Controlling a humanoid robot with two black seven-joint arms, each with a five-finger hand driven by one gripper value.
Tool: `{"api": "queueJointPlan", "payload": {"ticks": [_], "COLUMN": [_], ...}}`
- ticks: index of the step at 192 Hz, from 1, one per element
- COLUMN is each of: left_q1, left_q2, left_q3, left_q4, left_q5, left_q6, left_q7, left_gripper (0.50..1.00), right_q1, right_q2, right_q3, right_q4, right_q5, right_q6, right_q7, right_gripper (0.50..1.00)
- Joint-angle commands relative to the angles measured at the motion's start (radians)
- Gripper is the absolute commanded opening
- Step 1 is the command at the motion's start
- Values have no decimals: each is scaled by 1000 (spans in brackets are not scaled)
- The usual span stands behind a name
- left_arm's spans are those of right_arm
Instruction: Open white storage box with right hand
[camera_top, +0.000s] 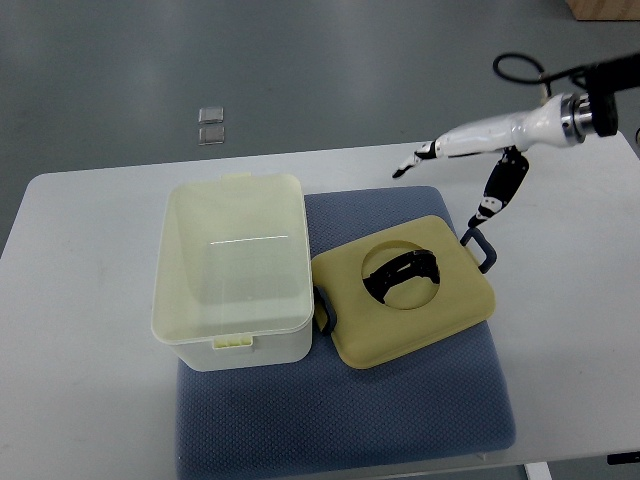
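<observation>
The pale white storage box (235, 265) stands on the left part of a blue mat (340, 420), with no lid on it and nothing visible inside. Its lid (440, 310) lies flat on the mat just right of the box, with a black handle (403, 272) in a round recess and dark clips at its ends. My right hand (447, 188) hovers above the lid's far right corner, fingers spread and holding nothing. One finger points left and the thumb (492, 205) points down toward the lid's clip (481, 249). The left arm is out of view.
The mat lies on a white table (80, 330) whose far edge runs behind the box. Two small clear squares (211, 125) lie on the grey floor beyond the table. A brown object (605, 8) shows at the top right corner.
</observation>
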Motion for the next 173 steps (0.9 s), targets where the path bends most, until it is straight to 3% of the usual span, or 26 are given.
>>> {"api": "queueJointPlan", "payload": {"ticks": [1,28,38,39,49,72,84,119,173], "left_q1": [0,0,0,0,0,0,0,0,0], "left_q2": [0,0,0,0,0,0,0,0,0], "left_q3": [0,0,0,0,0,0,0,0,0], "left_q4": [-2,-2,-2,-2,0,0,0,-2,-2], "left_q5": [0,0,0,0,0,0,0,0,0], "left_q6": [0,0,0,0,0,0,0,0,0], "left_q7": [0,0,0,0,0,0,0,0,0], "left_gripper": [1000,1000,1000,1000,1000,1000,1000,1000,1000], "right_q1": [-32,-171,-171,-240,-315,-449,-507,-619,-694], "right_q2": [2,122,122,176,243,369,415,487,495], "right_q3": [213,446,446,530,623,745,767,775,775], "right_q4": [-36,-134,-134,-180,-227,-330,-376,-390,-395], "right_q5": [207,551,551,710,923,1344,1482,1539,1537], "right_q6": [-8,-100,-100,-167,-232,-300,-306,-293,-269], "right_q7": [-13,-48,-48,-68,-80,-162,-172,-169,-168], "right_gripper": [936,934,934,934,934,936,936,936,936]}}
